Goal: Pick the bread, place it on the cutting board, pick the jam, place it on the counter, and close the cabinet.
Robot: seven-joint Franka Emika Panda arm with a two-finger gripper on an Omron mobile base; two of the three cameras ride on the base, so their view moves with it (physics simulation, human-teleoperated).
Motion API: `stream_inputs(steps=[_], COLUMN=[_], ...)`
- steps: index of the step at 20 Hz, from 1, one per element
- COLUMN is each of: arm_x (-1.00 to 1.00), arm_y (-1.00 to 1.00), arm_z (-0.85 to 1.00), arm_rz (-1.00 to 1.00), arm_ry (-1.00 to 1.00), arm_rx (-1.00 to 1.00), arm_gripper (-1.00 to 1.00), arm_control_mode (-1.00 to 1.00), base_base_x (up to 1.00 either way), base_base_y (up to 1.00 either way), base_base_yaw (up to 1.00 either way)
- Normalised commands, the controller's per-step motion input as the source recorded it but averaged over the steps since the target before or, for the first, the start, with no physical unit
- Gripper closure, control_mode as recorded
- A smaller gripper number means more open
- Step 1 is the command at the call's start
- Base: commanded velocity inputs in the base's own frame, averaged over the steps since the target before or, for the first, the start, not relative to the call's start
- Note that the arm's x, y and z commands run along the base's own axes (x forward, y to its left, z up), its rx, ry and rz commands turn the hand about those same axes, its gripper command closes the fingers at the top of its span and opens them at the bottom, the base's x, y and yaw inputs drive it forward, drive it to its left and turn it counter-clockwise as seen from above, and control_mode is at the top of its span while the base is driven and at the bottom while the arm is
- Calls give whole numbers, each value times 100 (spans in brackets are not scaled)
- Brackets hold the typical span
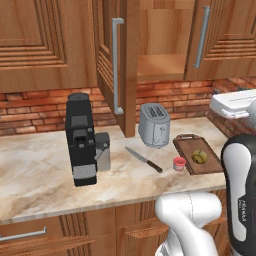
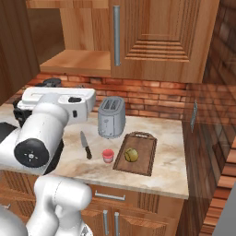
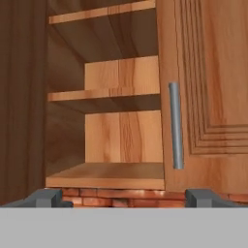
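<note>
Two of the task's small things sit low on the counter (image 1: pixel 40 170): the bread (image 1: pixel 199 157) lies on the cutting board (image 1: pixel 210 164), near its middle, and the jam (image 1: pixel 179 163) stands upright on the stone just beside the board's left edge, apart from it. From the right base view the same holds — bread (image 2: pixel 131 155) on the board (image 2: pixel 143 161), jam (image 2: pixel 108 156) just off its left side. A knife (image 1: pixel 143 159) lies flat on the counter between the jam and a black coffee machine (image 1: pixel 80 139), with its dark handle toward the jam. A silver toaster (image 1: pixel 154 125) stands behind the knife, against the brick wall (image 1: pixel 40 107). Above, the cabinet (image 1: pixel 160 65) is open: its left door (image 1: pixel 117 65) is swung out toward the room, edge-on to the left base camera, while its right door (image 1: pixel 220 37) is shut. The lowest shelf (image 2: pixel 78 62) is bare. The gripper (image 3: pixel 123 197) faces the open cabinet at the height of that shelf, jaws spread wide with nothing between them; its two dark fingertips (image 3: pixel 46 197) show at the bottom corners of the hand view, with the shut door's grey handle (image 3: pixel 175 126) just above the right one.
</note>
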Motion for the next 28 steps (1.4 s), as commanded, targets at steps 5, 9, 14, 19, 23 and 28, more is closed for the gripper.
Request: stream_inputs(steps=[5, 9, 14, 19, 23, 28], arm_x=[-56, -57, -49, -40, -41, -42], arm_y=[12, 15, 17, 18, 13, 7], arm_z=[0, 0, 0, 0, 0, -1], arm_rz=[-4, -2, -1, 0, 0, 0], arm_ry=[0, 0, 0, 0, 0, 0], arm_rx=[0, -1, -1, 0, 0, 0], arm_gripper=[-100, -100, -100, -100, -100, -100], arm_control_mode=[-100, -100, -100, -100, -100, -100], base_base_x=[0, 0, 0, 0, 0, 0], base_base_y=[0, 0, 0, 0, 0, 0], base_base_yaw=[0, 0, 0, 0, 0, 0])
